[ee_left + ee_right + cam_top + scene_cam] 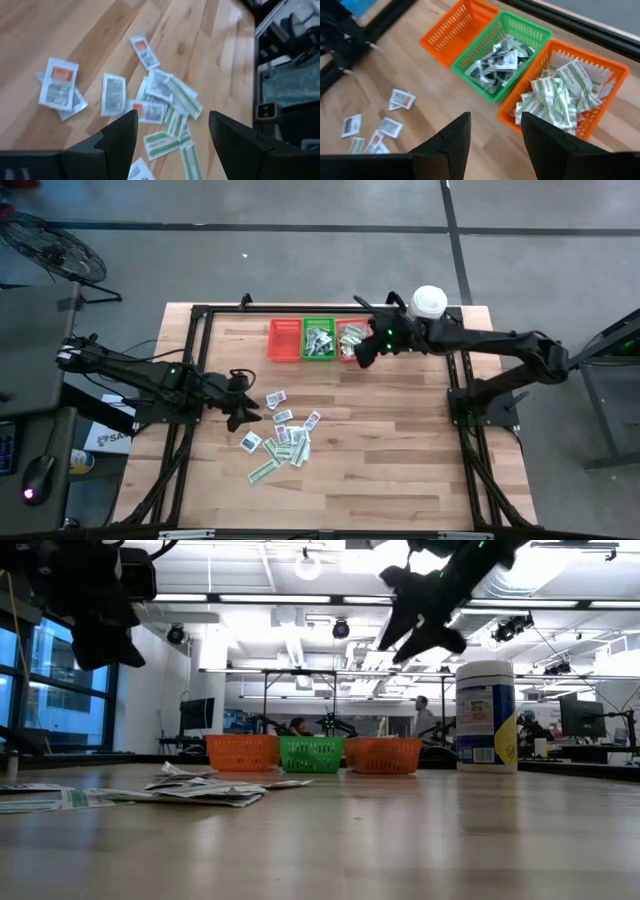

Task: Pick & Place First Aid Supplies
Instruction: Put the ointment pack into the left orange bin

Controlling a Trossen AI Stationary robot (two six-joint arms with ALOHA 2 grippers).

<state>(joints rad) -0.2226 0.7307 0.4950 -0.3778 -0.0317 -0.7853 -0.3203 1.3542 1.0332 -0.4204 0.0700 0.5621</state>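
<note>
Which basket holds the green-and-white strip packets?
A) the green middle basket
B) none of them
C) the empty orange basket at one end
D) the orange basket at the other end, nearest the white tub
D: the green-and-white strip packets fill the orange basket beside the green basket.

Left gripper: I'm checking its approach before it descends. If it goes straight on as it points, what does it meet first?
Probably the loose packets on the table; the open left gripper frames them, empty.

Three mesh baskets (318,340) stand in a row beside a white tub (428,303) on the table (400,440).
</note>
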